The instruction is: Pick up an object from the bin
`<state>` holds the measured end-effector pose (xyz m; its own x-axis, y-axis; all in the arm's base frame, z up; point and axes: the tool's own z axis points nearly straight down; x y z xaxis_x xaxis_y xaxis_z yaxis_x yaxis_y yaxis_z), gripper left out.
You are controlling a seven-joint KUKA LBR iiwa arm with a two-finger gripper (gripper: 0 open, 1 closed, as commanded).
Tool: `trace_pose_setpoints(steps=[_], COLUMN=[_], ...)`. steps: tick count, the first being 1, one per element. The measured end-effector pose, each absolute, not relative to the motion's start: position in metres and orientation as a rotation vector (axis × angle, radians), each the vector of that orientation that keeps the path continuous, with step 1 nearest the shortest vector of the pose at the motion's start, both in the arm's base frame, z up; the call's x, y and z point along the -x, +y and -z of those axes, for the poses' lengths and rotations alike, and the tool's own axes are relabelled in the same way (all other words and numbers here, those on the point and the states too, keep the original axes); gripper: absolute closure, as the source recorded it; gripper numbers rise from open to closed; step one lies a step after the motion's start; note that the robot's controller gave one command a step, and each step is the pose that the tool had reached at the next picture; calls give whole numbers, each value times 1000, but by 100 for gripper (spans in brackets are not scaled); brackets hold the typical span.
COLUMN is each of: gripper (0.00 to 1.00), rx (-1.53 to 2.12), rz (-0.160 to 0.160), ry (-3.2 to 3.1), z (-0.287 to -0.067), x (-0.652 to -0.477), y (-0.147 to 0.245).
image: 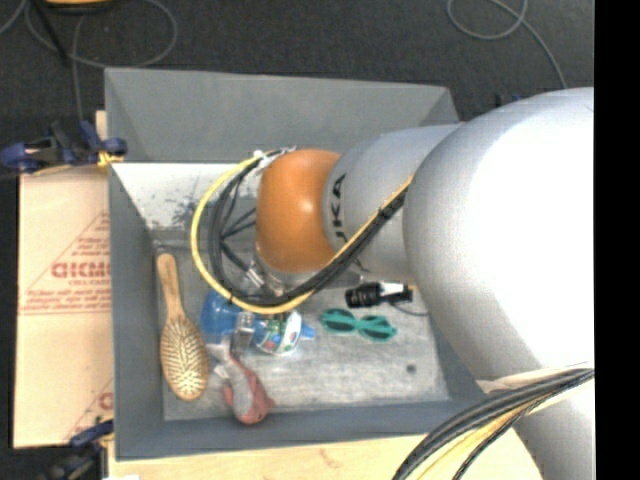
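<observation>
My gripper (pixel 258 280) reaches down from under the orange cover into the left middle of the bin. Just below it lie a blue round thing (pixel 215 315) and a clear packet with blue and green print (pixel 276 334), pressed together. The gripper stands over these two; whether it touches either is hidden. A wooden hairbrush (pixel 183 353) lies lengthwise along the left wall, bristle head toward the front. A reddish-pink lump (pixel 248 396) rests at the front, just below the packet.
Teal scissor-like handles (pixel 360 324) lie to the right of the packet, and a black marker with a white tip (pixel 378 294) just behind them. The arm covers the bin's right and back. Bare floor shows at the front right.
</observation>
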<state>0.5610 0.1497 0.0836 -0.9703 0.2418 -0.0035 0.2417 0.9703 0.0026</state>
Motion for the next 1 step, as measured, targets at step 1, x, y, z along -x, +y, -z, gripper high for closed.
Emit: trace_pose_setpoints(steps=[1], gripper=[100], rx=[-382], rz=[1], ry=[3121], z=[-93], x=[-559], y=[149])
